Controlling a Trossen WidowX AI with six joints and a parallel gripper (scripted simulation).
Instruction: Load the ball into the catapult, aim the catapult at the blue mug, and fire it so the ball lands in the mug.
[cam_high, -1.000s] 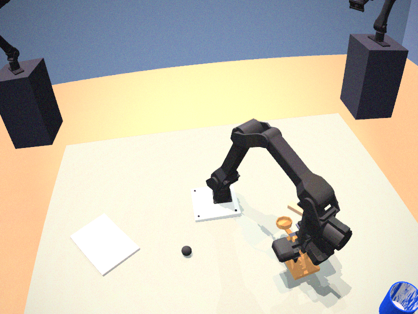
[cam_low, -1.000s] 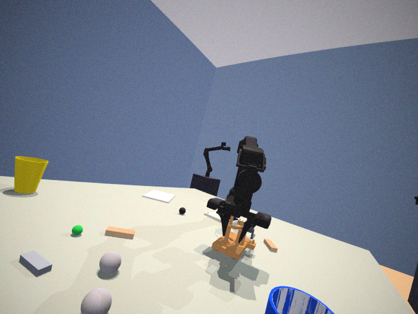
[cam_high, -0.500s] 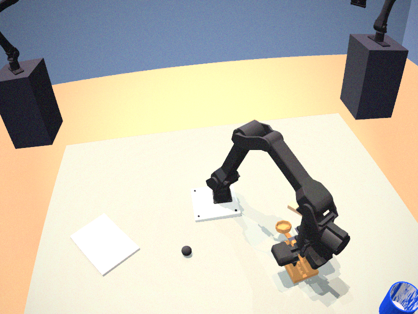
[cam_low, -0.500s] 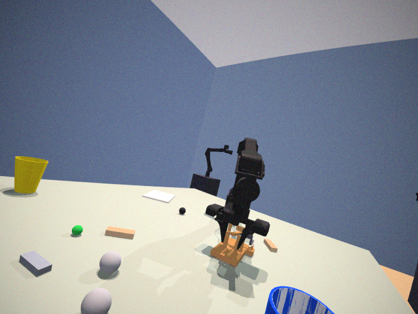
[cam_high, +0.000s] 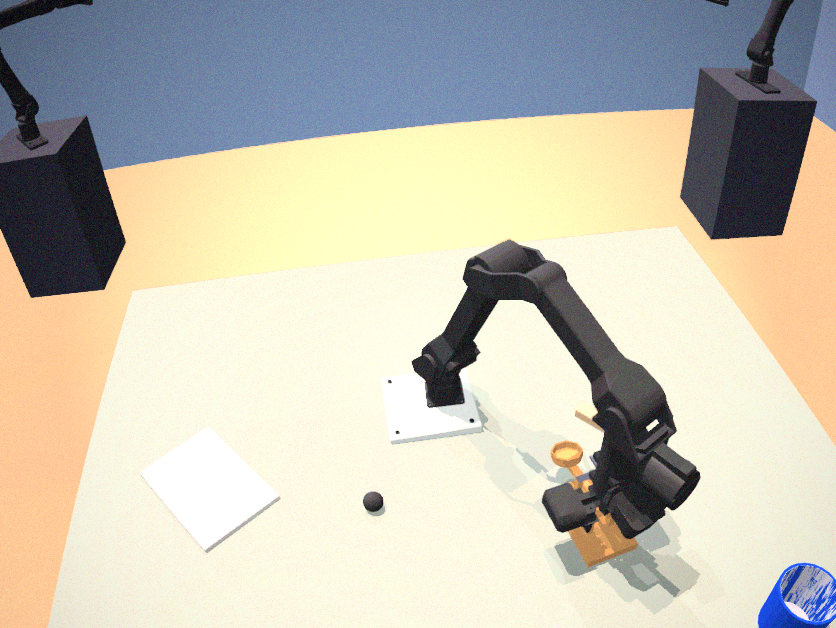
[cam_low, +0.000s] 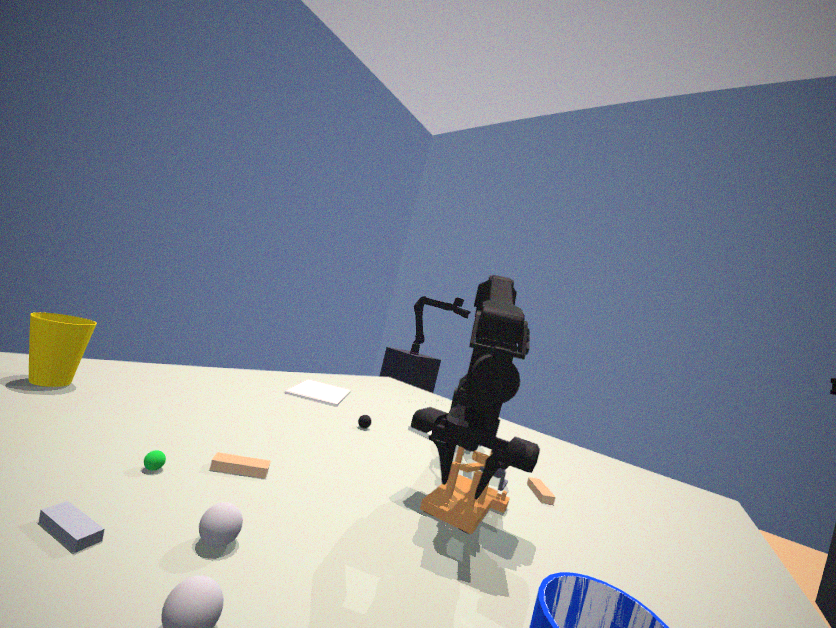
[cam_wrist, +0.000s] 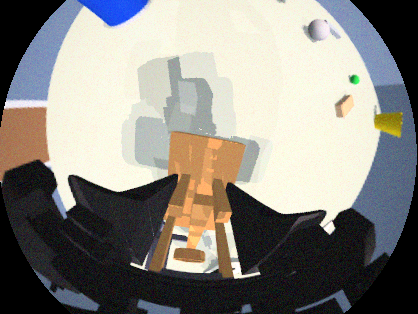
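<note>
The orange wooden catapult (cam_high: 603, 546) (cam_low: 458, 504) (cam_wrist: 203, 160) stands on the table at the front right, its empty cup (cam_high: 566, 451) raised toward the arm's base. My gripper (cam_high: 594, 513) (cam_low: 463, 483) (cam_wrist: 203, 182) reaches down over it, with the fingers a little apart on either side of its upright frame, close to the posts. The black ball (cam_high: 372, 500) (cam_low: 364, 421) lies on the table well to the left, apart from the gripper. The blue mug (cam_high: 804, 594) (cam_low: 587, 605) stands at the table's front right corner, beyond the catapult's base.
A white sheet (cam_high: 209, 488) (cam_low: 317, 391) lies at the left. A yellow cup (cam_low: 59, 348), a green ball (cam_low: 154, 460), two wood blocks (cam_low: 239, 465) (cam_low: 541, 490), a grey block (cam_low: 70, 525) and two grey eggs (cam_low: 220, 525) (cam_low: 192, 601) are spread about. Black pedestals (cam_high: 57, 202) (cam_high: 746, 152) stand off the table.
</note>
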